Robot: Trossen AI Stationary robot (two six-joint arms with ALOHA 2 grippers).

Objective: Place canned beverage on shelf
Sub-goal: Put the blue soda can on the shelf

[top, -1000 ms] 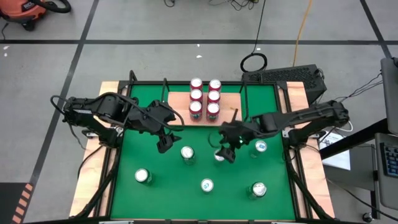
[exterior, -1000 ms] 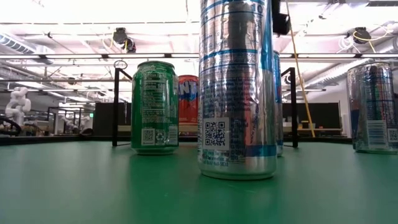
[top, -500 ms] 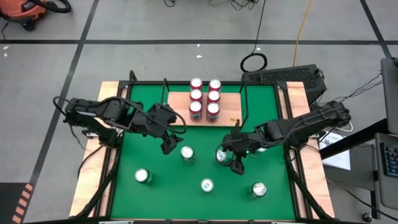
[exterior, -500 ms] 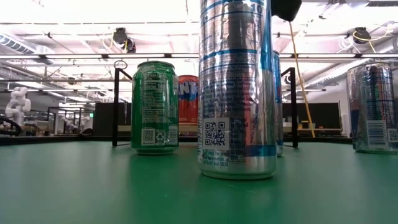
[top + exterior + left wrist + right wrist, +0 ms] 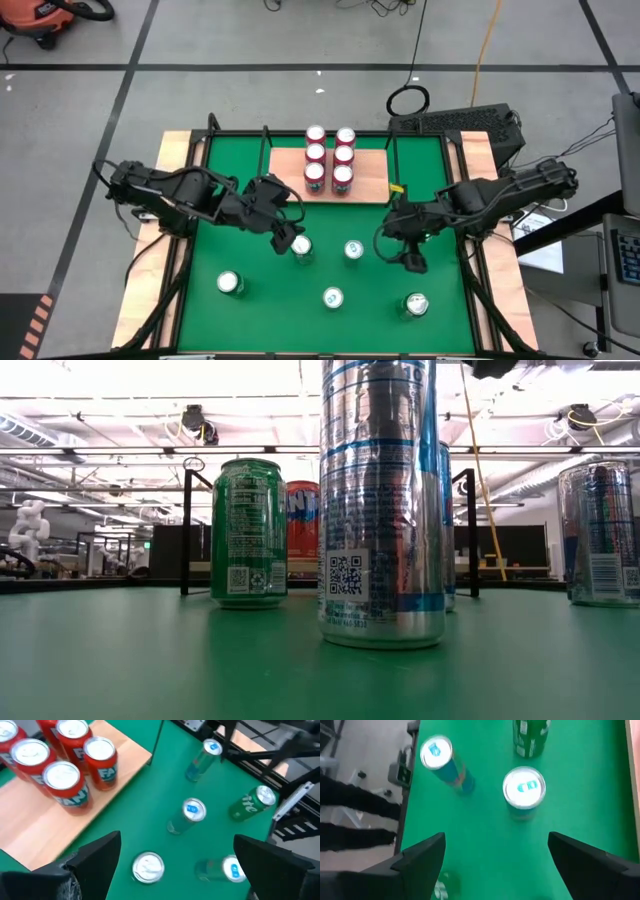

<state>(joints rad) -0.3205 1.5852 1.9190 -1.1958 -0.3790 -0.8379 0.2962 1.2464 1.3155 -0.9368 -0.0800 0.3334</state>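
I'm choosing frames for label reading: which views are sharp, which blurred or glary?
Low view: the silver can up close shows a crisp code, against bright ceiling lights. Left wrist view: the red cans look slightly soft. Right wrist view: can tops smeared.

The shelf [image 5: 366, 177] is a small light-wood board with thin black rails at its sides and back, lying flat at the far middle of the green mat. Six red cans [image 5: 329, 158] stand upright on its middle part in two rows of three, silver tops up, while its right part is bare wood. Six more cans stand upright on the mat nearer than the shelf: three side by side just near of it, a green one [image 5: 230, 284] at near left, one [image 5: 332, 297] at near centre and one [image 5: 415, 303] at near right.
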